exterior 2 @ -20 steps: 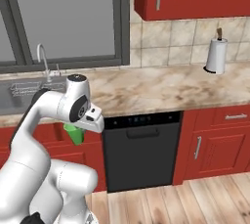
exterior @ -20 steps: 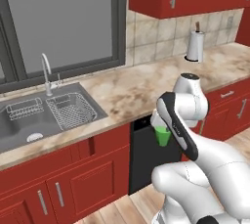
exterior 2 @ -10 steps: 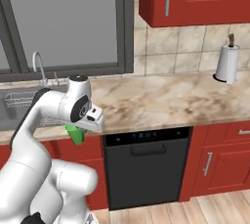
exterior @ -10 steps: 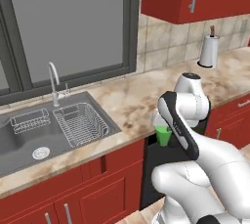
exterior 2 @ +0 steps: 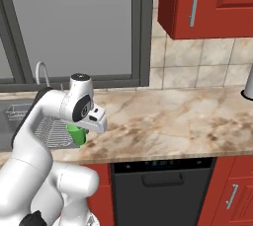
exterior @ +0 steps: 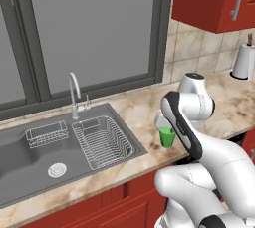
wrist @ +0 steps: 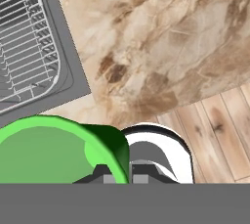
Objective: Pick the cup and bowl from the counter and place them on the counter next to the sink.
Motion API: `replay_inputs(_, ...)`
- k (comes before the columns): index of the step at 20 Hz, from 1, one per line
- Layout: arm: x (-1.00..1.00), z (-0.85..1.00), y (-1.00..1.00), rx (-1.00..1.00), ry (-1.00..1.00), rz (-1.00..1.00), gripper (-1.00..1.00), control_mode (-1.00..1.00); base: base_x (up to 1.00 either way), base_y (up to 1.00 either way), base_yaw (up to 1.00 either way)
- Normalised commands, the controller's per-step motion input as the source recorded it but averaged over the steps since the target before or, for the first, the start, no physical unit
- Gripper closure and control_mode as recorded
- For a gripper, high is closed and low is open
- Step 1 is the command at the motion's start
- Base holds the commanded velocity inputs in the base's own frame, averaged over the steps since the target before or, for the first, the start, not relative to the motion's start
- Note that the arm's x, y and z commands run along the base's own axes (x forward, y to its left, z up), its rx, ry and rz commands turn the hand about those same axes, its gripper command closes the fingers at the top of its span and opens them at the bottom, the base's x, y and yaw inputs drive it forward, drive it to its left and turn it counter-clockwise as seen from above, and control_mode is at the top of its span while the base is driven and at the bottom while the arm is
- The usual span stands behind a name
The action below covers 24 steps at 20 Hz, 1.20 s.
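Plain bright-green cup (exterior: 167, 136), handleless and narrow, is clamped in the gripper (exterior: 163, 128) at frame centre, above the tan counter (exterior: 144, 117) beside the sink (exterior: 60, 147).

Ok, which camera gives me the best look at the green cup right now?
The left base view: the cup shows side-on, upright beside the sink, over the counter. The right base view shows most of the cup, below and left of the hand. The hand view shows its rim close up, cut off at the frame bottom.
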Motion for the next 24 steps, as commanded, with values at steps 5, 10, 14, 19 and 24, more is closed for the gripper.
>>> replay_inputs(5,0.00,0.00,0.00,0.00,0.00,0.00,1.00,1.00,0.13,-0.07,0.09)
replay_inputs(10,0.00,0.00,0.00,0.00,0.00,0.00,1.00,1.00,0.00,0.00,0.00)
replay_inputs(14,0.00,0.00,0.00,0.00,0.00,0.00,1.00,1.00,0.00,0.00,0.00)
replay_inputs(19,0.00,0.00,0.00,0.00,0.00,0.00,1.00,1.00,0.00,0.00,0.00)
replay_inputs(24,0.00,0.00,0.00,0.00,0.00,0.00,1.00,1.00,0.00,0.00,0.00)
